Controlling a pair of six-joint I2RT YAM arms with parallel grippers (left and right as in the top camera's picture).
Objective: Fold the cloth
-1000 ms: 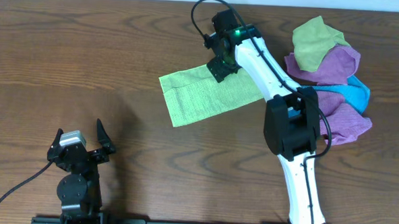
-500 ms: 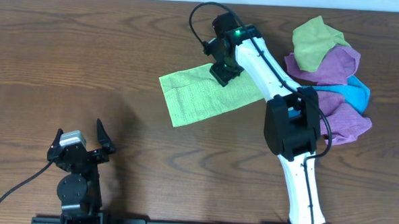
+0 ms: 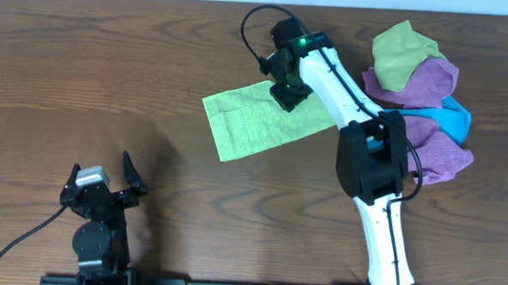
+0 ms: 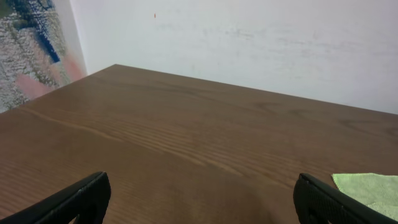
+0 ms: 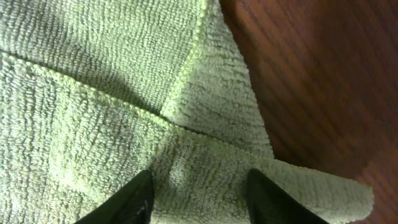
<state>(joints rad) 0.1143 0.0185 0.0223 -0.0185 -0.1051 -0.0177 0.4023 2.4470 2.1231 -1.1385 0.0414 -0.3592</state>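
Observation:
A light green cloth (image 3: 259, 121) lies folded flat on the brown table, a slanted rectangle in the overhead view. My right gripper (image 3: 288, 94) is down on its upper right part. In the right wrist view the cloth (image 5: 124, 93) fills the frame with a folded corner and seams; the two fingers (image 5: 199, 198) are spread open, tips pressed onto the cloth, with cloth between them. My left gripper (image 3: 106, 188) rests open and empty at the near left of the table. The left wrist view shows its fingers (image 4: 199, 196) wide apart and a cloth corner (image 4: 370, 186) far off.
A heap of other cloths, green (image 3: 399, 54), purple (image 3: 426, 124) and blue (image 3: 453, 117), lies at the right of the table next to the right arm. A pale wall (image 4: 249, 43) stands behind the table.
My right gripper has shifted slightly right and down along the cloth's upper edge. The cloth and the left arm have not moved.

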